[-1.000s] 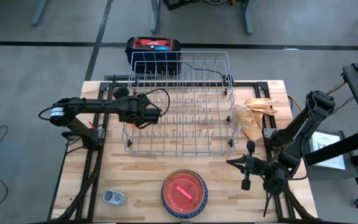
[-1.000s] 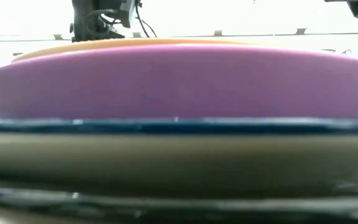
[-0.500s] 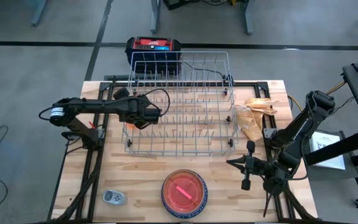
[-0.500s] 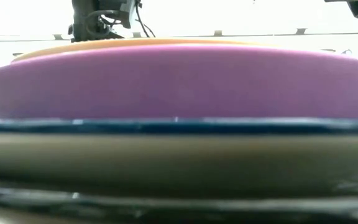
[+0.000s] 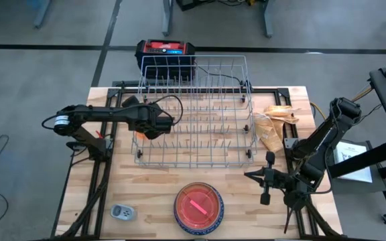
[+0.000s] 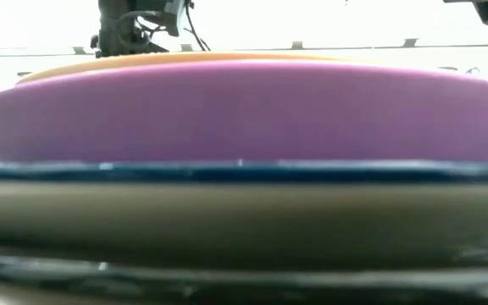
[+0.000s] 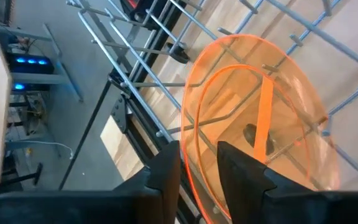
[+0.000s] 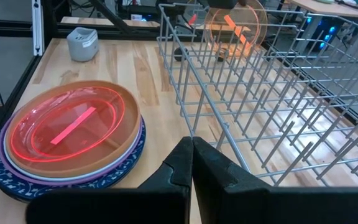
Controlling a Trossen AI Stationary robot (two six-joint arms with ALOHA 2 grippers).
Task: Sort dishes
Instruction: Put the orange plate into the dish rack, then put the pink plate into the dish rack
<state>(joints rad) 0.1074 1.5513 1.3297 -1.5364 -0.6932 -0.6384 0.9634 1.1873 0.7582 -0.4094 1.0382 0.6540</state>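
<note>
The left gripper sits at the left end of the wire rack, its two dark fingers straddling the rim of a translucent orange plate that stands on edge among the rack's tines; the fingers stand a little apart with the plate's edge between them, and whether they press on it or have let go cannot be told. From the right wrist view the same orange plate shows upright at the far end of the rack. Toward the front of the table, a stack of plates lies flat: a pink translucent dish on top, a purple plate and a blue speckled plate beneath it. In the low view this stack fills nearly everything, purple above a dark blue rim. The right gripper rests with its fingers pressed together, holding nothing, near the table's right front, just beside the stack. A small grey-white device lies at the left front corner, and crumpled brown paper lies right of the rack.
</note>
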